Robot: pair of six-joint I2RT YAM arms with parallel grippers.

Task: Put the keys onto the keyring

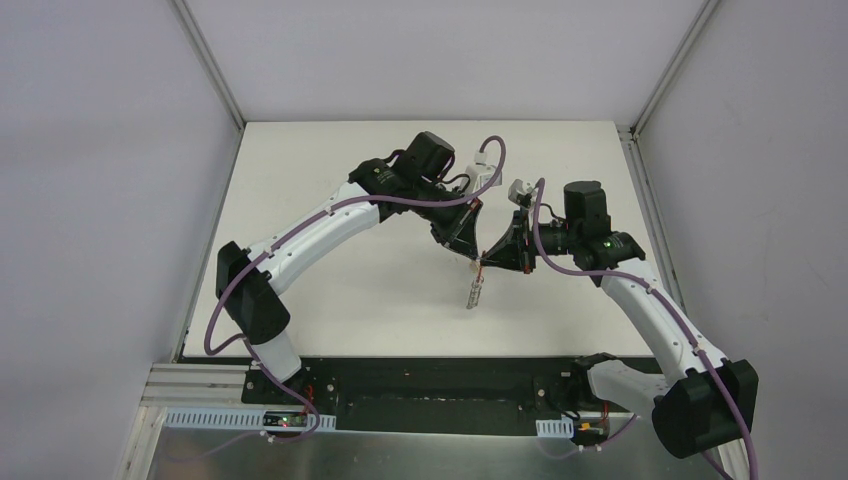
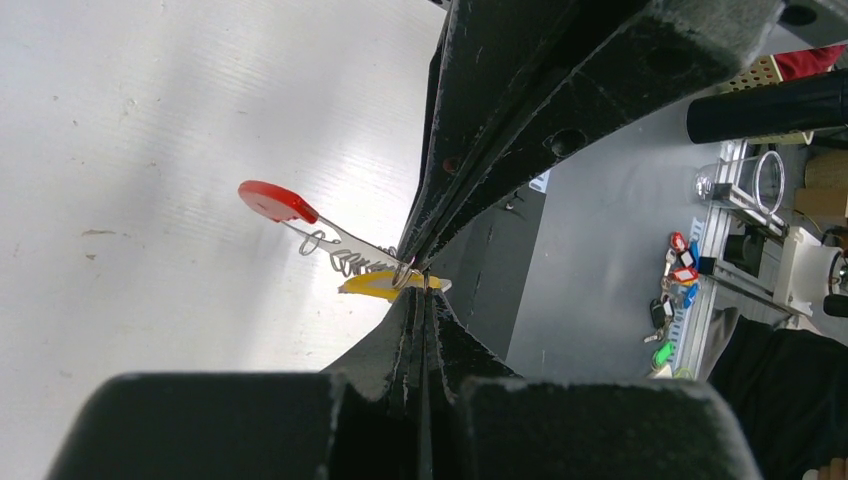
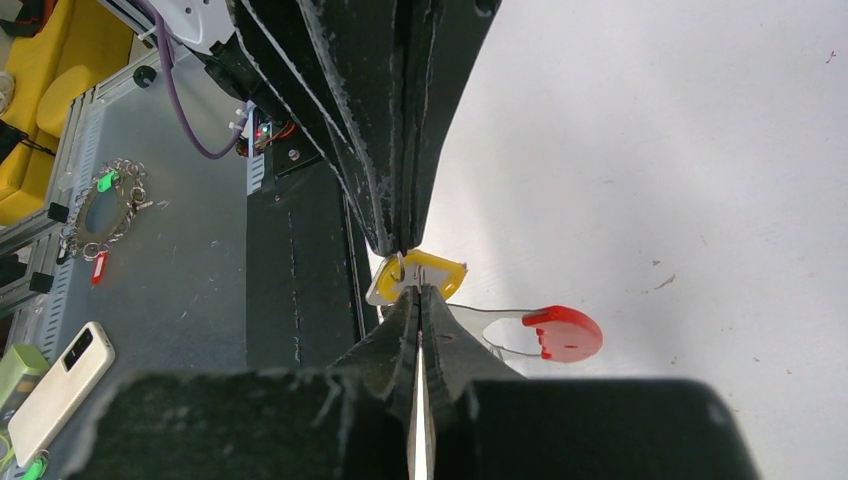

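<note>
Two grippers to report, both pinched fully closed. Finds the left gripper (image 1: 468,252) reaching in from the far left and the right gripper (image 1: 490,258) from the right, tips all but touching above the middle of the white table (image 1: 350,290).

Locates the key (image 3: 432,270) at that meeting point, raised off the surface: yellow-orange head lying flat between the two sets of tips, metal blade not made out. Reads the left gripper, from its own wrist view, as nipping thin metal at the edge of that yellow head.

Locates the keyring (image 2: 340,258) just beside the key, also off the table: silvery chain running out from the tips, red band at its free end. Reads the right gripper as nipping the chain end just beside the key head.

Sees a small metal loop (image 3: 400,266) at the head; cannot tell whether the chain passes through it. Notes, in the top view, a thin pale strip (image 1: 474,292) hanging just near of the tips, too small to identify.
</note>
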